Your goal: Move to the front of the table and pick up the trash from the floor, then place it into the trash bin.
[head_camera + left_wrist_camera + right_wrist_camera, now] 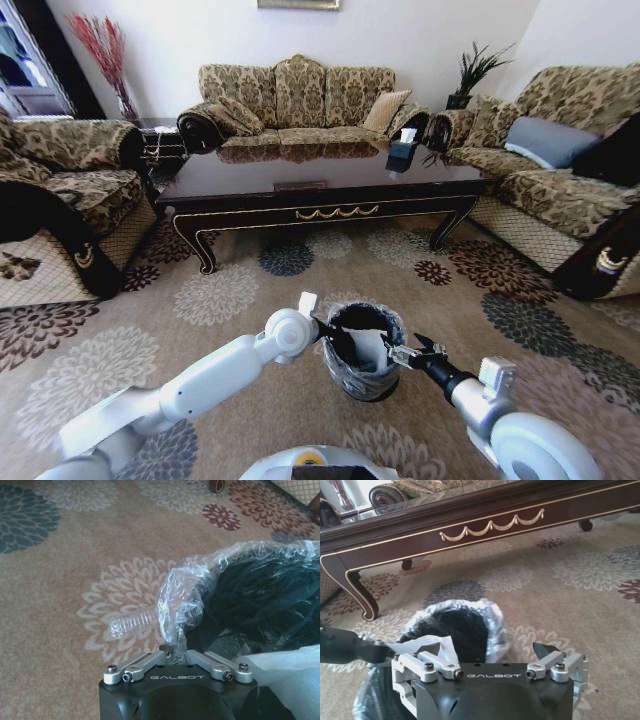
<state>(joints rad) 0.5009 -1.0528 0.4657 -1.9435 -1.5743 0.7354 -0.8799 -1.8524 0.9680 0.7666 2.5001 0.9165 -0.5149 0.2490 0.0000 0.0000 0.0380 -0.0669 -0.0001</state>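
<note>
The trash bin (362, 384), a black bucket with a crinkled plastic liner, stands on the patterned floor (120, 330) just in front of me. My left gripper (338, 338) reaches over the bin's left rim. In the left wrist view the left gripper (173, 652) is shut on the bin's rim and its crinkled clear liner. My right gripper (408, 352) hovers open at the bin's right rim with nothing between its fingers. The dark glossy table (320, 185) stands beyond, its gold-trimmed rail (490, 535) facing me.
Patterned sofas surround the table on the left (60, 200), back (300, 100) and right (560, 180). A dark tissue box (402, 150) sits on the tabletop. Open carpet lies between the bin (465, 625) and the table's curved legs (362, 597).
</note>
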